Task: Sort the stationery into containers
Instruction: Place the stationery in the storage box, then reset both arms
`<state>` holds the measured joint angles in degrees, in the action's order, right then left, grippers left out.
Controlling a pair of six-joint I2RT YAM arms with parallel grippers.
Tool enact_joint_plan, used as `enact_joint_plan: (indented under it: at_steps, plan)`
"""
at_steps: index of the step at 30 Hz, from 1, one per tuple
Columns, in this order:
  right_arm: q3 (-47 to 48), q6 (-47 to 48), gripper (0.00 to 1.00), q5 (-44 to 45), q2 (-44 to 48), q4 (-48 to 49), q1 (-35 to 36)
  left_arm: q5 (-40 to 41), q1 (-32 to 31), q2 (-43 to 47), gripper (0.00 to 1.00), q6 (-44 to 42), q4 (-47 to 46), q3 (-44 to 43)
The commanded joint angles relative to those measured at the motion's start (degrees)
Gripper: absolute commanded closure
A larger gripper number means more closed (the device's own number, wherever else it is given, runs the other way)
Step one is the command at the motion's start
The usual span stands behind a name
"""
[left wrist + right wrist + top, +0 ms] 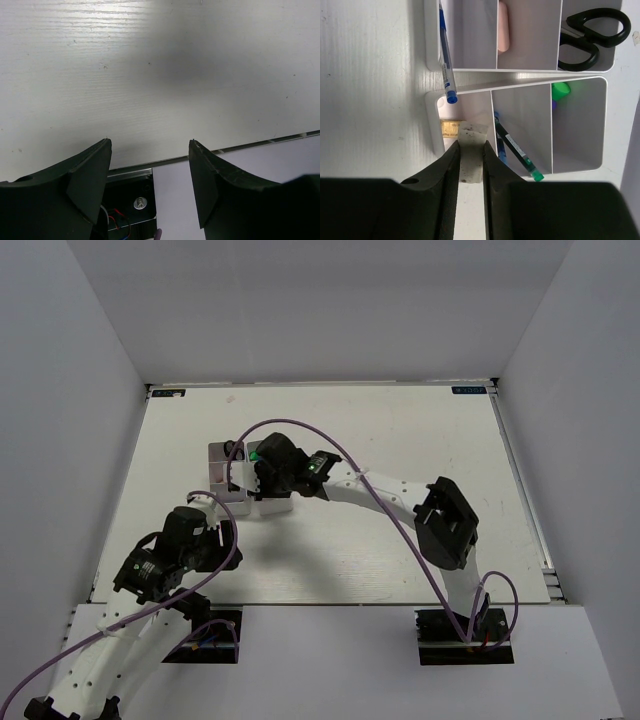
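Observation:
Two pale trays lie side by side in the right wrist view. The upper tray (535, 35) holds a blue pen (445, 55), a pink eraser (503, 25) and black-handled scissors (590, 35). The lower tray (580, 130) holds a green-capped marker (561, 90), a black pen with a green end (517, 150) and a beige eraser (450, 128). My right gripper (471, 145) is shut on a grey-white eraser (471, 160) over the lower tray's left compartment. From above, it (250, 480) covers the trays (222, 465). My left gripper (150, 145) is open and empty.
The left arm (150, 570) is folded back at the table's near left edge, its wrist view showing the table edge (225, 148) and its own base mount (135, 200). White walls enclose the table on three sides.

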<state>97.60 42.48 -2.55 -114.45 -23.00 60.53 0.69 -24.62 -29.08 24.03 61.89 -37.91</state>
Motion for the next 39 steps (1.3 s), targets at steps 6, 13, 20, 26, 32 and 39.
enact_joint_plan:
  at_steps: [6,13,20,26,32,39]
  plan:
    - [-0.1,1.2,0.67,2.1,-1.7,2.7,0.3,0.7,-0.3,1.0,0.27,0.5,-0.4,0.2]
    - [-0.2,-0.6,0.50,2.3,-1.3,1.8,0.4,0.9,-0.3,1.0,0.27,0.8,0.0,-0.1]
    - [-2.2,-9.9,1.00,5.8,4.8,2.1,0.2,0.8,-0.3,1.3,0.75,0.9,0.1,-1.0]
    - [-0.6,-25.3,0.93,8.6,10.8,-10.7,-3.2,0.1,-0.2,-0.4,0.99,-0.8,-3.0,-2.6]
    - [-14.0,-31.1,0.14,7.1,23.6,-11.3,-17.0,-0.2,-0.2,-5.2,0.45,-3.5,-7.6,-1.9]
    - [-21.4,-37.2,0.10,10.5,33.4,-14.8,-32.1,-0.3,-0.1,-11.6,0.01,-6.9,-13.1,-1.5]
